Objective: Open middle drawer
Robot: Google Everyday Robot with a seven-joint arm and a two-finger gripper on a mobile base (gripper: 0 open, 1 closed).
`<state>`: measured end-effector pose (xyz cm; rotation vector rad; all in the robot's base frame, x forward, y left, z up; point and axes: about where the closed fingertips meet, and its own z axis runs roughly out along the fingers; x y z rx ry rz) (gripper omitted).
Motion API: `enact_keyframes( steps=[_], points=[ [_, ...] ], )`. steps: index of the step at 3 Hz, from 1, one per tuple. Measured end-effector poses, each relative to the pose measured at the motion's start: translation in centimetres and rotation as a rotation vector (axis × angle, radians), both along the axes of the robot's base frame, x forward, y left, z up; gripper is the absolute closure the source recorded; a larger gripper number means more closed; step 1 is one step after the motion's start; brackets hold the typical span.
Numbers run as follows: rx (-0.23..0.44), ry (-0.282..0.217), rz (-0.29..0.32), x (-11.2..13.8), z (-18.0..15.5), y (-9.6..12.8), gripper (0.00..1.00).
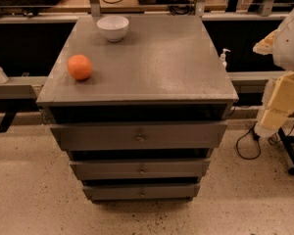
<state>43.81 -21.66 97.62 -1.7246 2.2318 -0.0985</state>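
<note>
Grey metal cabinet [152,67], three knobbed drawer fronts; the middle drawer [103,169], grey metal with a small round centre knob [142,170], sits between the larger top front [88,136] and the smaller bottom front [112,192]. A round orange fruit [80,67] and a white bowl [112,27] rest on the cabinet top, well apart. The gripper [265,42] hangs at the right edge, clear of the cabinet, spread wide open.

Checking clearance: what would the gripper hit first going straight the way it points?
The gripper, right of the cabinet, points downward, so probably the floor beside it, not the middle drawer; depth is unclear.
</note>
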Motion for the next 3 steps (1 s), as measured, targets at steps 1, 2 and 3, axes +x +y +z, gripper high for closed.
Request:
enact_keyframes(
  steps=[1,2,3],
  points=[
    [0.002,-0.009,-0.001,0.0,-0.1,0.1,0.0],
    [0.065,-0.017,0.002,-1.2,-3.0,0.7,0.0],
    [0.165,-0.009,-0.01,-2.8,-8.9,1.9,0.0]
  ],
)
